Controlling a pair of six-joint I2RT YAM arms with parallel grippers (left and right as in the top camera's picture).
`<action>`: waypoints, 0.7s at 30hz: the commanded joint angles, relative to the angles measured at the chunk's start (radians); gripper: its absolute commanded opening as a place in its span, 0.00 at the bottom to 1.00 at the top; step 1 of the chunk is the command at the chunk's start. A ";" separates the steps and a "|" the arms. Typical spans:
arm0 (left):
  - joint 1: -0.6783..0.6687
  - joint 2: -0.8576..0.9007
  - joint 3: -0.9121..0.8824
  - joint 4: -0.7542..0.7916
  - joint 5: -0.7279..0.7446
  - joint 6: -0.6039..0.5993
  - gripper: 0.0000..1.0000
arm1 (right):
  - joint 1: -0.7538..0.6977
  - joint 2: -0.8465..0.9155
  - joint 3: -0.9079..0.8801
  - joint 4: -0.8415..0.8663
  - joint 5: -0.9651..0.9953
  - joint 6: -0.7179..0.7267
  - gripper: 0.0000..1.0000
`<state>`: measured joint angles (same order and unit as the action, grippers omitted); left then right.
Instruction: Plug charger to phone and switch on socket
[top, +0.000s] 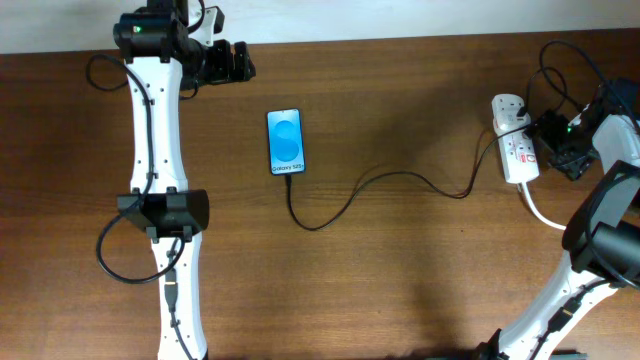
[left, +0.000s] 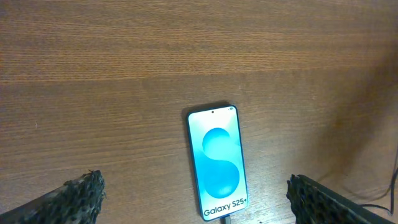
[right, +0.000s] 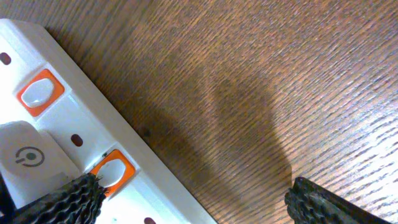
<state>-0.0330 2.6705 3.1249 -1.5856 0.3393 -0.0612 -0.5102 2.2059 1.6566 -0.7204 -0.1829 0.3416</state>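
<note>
The phone (top: 285, 141) lies flat, its blue screen lit. It also shows in the left wrist view (left: 217, 163). The charger cable (top: 400, 176) runs from the phone's bottom edge to the socket (top: 515, 150) at the far right. Its connector tip (left: 228, 219) sits at the phone's bottom edge. My left gripper (top: 238, 63) (left: 196, 186) is open and empty, above and to the left of the phone. My right gripper (top: 552, 143) (right: 193, 190) is open, one finger over the socket (right: 74, 124) beside an orange-framed switch (right: 113, 170). A white plug (right: 25, 155) sits in the socket.
A second orange-framed switch (right: 40, 92) is further along the socket. The socket's thick white cord (top: 540, 212) curves toward the right arm. The robots' black cables (top: 112, 262) loop at the back right (top: 560, 75) and by the left arm.
</note>
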 joint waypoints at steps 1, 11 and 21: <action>0.003 -0.014 0.000 0.001 -0.007 0.002 0.99 | 0.006 0.009 -0.009 -0.006 0.097 0.007 0.98; 0.003 -0.014 0.000 0.001 -0.007 0.002 0.99 | 0.007 0.009 -0.009 -0.013 0.122 0.007 0.98; 0.003 -0.014 0.000 0.001 -0.007 0.002 0.99 | 0.004 0.010 -0.011 0.008 0.155 0.080 0.98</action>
<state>-0.0330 2.6705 3.1249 -1.5856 0.3393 -0.0612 -0.5079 2.2005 1.6520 -0.7170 0.0029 0.4393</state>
